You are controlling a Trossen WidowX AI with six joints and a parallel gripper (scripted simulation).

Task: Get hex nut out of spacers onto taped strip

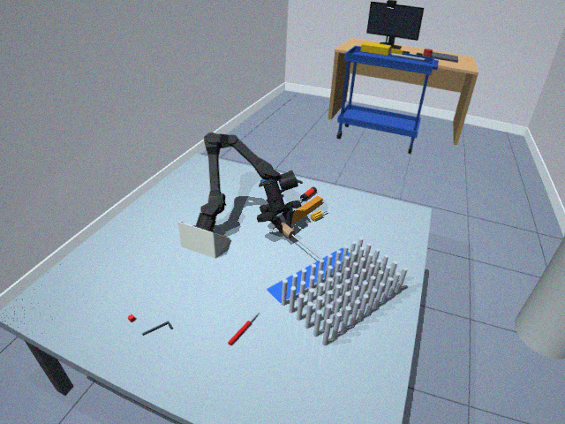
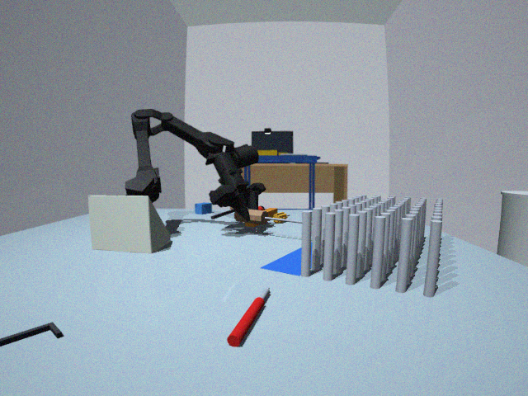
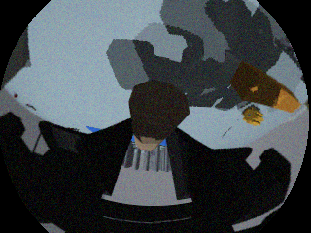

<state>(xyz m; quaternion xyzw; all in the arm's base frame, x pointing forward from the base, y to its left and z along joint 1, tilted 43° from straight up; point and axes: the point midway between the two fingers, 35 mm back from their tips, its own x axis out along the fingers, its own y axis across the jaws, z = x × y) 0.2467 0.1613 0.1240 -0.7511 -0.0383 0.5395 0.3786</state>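
My gripper point(image 1: 282, 225) point(image 2: 250, 214) point(image 3: 151, 123) is shut on the wooden handle point(image 1: 287, 230) point(image 2: 256, 215) point(image 3: 152, 109) of a tool, a little above the table. The tool's thin metal rod point(image 1: 305, 246) point(image 2: 281, 219) points toward the far part of the blue taped strip point(image 1: 275, 290) point(image 2: 286, 263); the exterior view shows its far end hidden behind spacers, and whether it touches any is unclear. The grey spacers point(image 1: 325, 332) point(image 2: 432, 260) stand upright in rows beside the strip. The hex nut is not visible in any view.
Near the gripper lie an orange block point(image 1: 310, 208) point(image 3: 262, 89), a yellow-handled tool point(image 1: 316, 215) point(image 3: 253, 116) and a red-and-black-handled one point(image 1: 308, 193). A beige wedge point(image 1: 197, 239) point(image 2: 120, 223) stands before the arm's base. A red screwdriver point(image 1: 239, 333) point(image 2: 247, 322) and hex key point(image 1: 155, 329) lie in front.
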